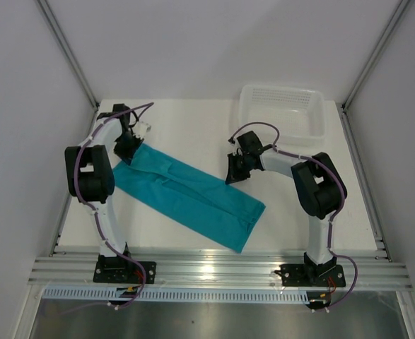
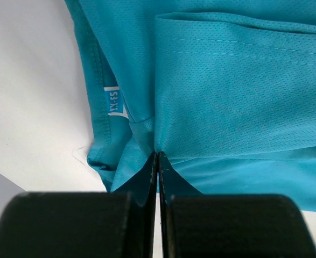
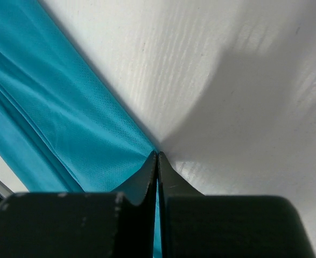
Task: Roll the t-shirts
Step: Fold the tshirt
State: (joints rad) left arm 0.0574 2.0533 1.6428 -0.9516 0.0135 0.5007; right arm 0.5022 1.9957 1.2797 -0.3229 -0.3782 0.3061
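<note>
A teal t-shirt point(image 1: 193, 198), folded into a long strip, lies diagonally across the white table. My left gripper point(image 1: 127, 157) is at the strip's upper left end, shut on the fabric. In the left wrist view the folds bunch into its closed tips point(image 2: 158, 154), and the blue label point(image 2: 113, 102) lies just to the left. My right gripper point(image 1: 232, 176) is at the strip's far long edge. Its jaws point(image 3: 158, 153) are shut on the t-shirt's point(image 3: 66, 118) edge, with teal cloth showing between them.
A white plastic basket point(image 1: 282, 89) stands at the back right corner of the table point(image 1: 193, 127). Grey walls close in both sides and the back. An aluminium rail point(image 1: 214, 268) runs along the near edge between the arm bases.
</note>
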